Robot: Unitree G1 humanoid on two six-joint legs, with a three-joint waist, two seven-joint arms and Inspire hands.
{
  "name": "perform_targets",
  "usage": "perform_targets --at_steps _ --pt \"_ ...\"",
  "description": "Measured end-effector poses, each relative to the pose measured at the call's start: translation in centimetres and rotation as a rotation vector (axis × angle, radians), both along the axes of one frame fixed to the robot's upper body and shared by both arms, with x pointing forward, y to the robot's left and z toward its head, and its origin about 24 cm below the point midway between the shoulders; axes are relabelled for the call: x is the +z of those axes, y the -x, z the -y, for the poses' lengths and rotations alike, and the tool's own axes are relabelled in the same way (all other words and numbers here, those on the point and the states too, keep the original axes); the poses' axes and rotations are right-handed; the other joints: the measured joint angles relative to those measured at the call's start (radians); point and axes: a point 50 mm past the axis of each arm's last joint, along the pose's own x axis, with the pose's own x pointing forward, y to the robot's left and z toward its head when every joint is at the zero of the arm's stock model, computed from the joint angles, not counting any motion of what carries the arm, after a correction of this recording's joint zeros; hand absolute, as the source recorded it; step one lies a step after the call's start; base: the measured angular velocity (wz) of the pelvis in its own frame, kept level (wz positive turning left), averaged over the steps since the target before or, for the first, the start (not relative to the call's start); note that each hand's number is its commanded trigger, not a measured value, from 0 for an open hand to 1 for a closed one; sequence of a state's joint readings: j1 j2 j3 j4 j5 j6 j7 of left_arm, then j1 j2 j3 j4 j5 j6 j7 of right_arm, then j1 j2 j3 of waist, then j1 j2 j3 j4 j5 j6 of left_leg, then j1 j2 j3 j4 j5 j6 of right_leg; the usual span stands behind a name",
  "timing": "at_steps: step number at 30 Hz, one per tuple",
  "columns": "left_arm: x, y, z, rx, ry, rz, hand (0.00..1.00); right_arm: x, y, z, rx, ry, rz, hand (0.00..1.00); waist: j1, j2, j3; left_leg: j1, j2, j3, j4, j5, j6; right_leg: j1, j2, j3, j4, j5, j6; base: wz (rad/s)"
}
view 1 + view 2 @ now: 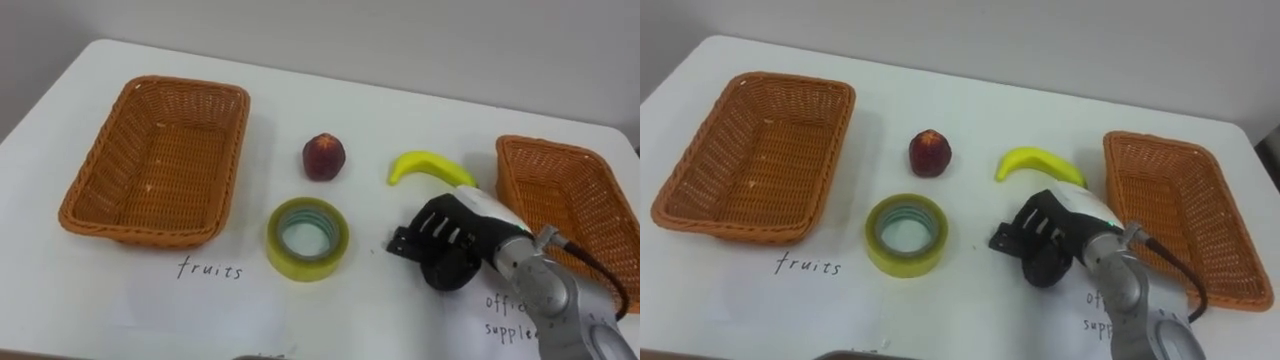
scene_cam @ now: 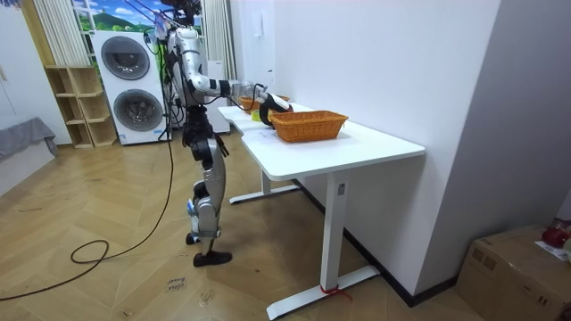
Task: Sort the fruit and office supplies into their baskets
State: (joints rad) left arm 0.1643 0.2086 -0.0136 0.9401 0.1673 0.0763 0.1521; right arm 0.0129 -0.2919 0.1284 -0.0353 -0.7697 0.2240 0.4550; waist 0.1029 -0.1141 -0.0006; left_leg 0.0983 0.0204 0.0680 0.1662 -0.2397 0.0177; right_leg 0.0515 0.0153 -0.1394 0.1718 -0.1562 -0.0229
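Viewing the bench remotely, I see the robot standing at the long edge of a white table (image 1: 360,100), right arm reaching over it. My right hand (image 1: 455,232) sits low above the tabletop, its back towards the camera; whether it is spread or closed I cannot tell, and I see nothing held in it. Far to the hand's left lies the larger basket (image 1: 215,170). Just to its right lies the second basket (image 1: 520,185). The three items to be sorted all rest on the tabletop between the baskets. The tape (image 1: 305,268) lies flat, near the hand's left. The banana (image 1: 425,165) lies just beyond the hand, apart from it. The peach (image 1: 324,156) sits beyond and to the left, behind the tape.
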Motion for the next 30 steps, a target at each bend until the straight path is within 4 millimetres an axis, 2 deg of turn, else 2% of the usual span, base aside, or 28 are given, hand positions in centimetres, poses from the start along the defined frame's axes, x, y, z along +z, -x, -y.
perform_targets --at_steps 3,9,10,13,18,22,30 --pt "-0.1 0.2 0.2 0.022 0.001 0.006 0.00 0.2 0.0 -0.1 0.008 -0.027 0.009 1.00 -0.014 0.001 -0.0001 0.002 0.000 0.007 0.001 0.000 0.000 0.002 0.000 0.009 -0.001 0.000 0.000 -0.02" --pt "-0.2 1.5 -0.1 0.059 0.005 -0.007 0.00 0.7 0.1 -0.1 0.000 -0.146 0.035 1.00 -0.031 0.011 0.0057 0.020 0.001 0.014 -0.001 0.000 0.000 0.014 0.001 0.021 -0.002 0.000 0.000 -0.04" --pt "-0.2 1.7 -0.2 0.074 0.008 -0.007 0.00 0.9 0.0 0.2 -0.014 -0.182 0.053 1.00 -0.044 0.012 0.0063 0.018 0.001 0.012 -0.001 0.000 0.000 0.014 0.000 0.017 -0.002 0.000 0.000 0.07" --pt "-0.3 2.5 -0.3 0.089 0.011 -0.022 0.00 2.1 -0.2 0.8 -0.051 -0.231 0.128 1.00 -0.050 0.017 0.0098 0.018 0.002 0.012 -0.002 0.000 0.000 0.014 0.001 0.014 -0.001 0.000 0.000 0.02" --pt "-0.5 3.4 -0.1 0.108 0.007 -0.040 0.00 3.7 -0.4 1.8 -0.097 -0.272 0.241 1.00 -0.052 0.021 0.0087 0.016 0.003 0.011 -0.002 0.000 0.000 0.014 0.002 0.006 0.000 0.000 -0.001 0.01" --pt "-0.6 3.7 0.0 0.122 0.003 -0.038 0.00 4.5 -0.4 2.3 -0.125 -0.321 0.305 1.00 -0.053 0.018 0.0033 0.017 0.002 0.014 0.000 0.000 0.000 0.014 0.002 0.009 0.000 0.001 -0.001 0.00" --pt "-0.6 3.9 0.2 0.120 0.009 -0.024 0.00 6.0 -0.5 3.1 -0.165 -0.349 0.444 1.00 -0.071 0.019 0.0032 0.018 0.002 0.013 0.002 0.000 0.000 0.015 0.001 0.014 0.000 0.000 -0.001 0.00"
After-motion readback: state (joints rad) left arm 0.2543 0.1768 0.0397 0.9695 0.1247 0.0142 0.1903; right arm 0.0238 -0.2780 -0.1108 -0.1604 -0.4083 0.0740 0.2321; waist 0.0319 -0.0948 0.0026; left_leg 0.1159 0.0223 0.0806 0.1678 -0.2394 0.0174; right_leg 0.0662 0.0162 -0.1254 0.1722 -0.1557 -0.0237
